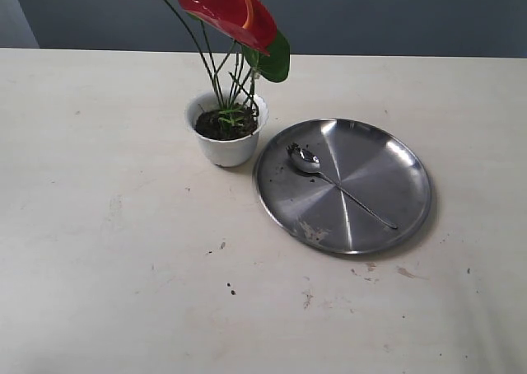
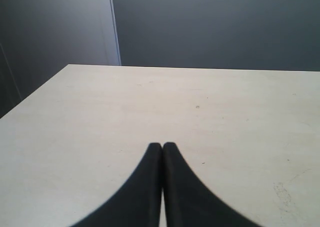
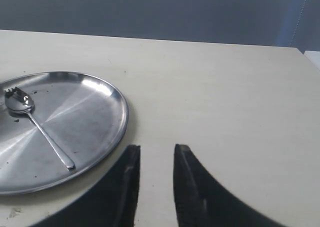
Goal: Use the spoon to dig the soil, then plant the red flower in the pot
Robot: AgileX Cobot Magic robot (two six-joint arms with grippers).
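the table (image 1: 123,292) carries a round steel plate (image 1: 395,176) with the white pot (image 1: 227,147) just beside it, toward the left arm's side. the red flower (image 1: 235,16) already stands in the pot's soil (image 1: 216,127), so the planting looks done. the spoon (image 1: 338,186) lies on the plate, bowl toward the pot, handle running away from it. the right gripper (image 3: 156,159), fingers parted and empty, is nearer the plate; the left gripper (image 2: 162,152) is pressed closed over bare table. no writing is readable, though the plate's smudges are hard to make out.
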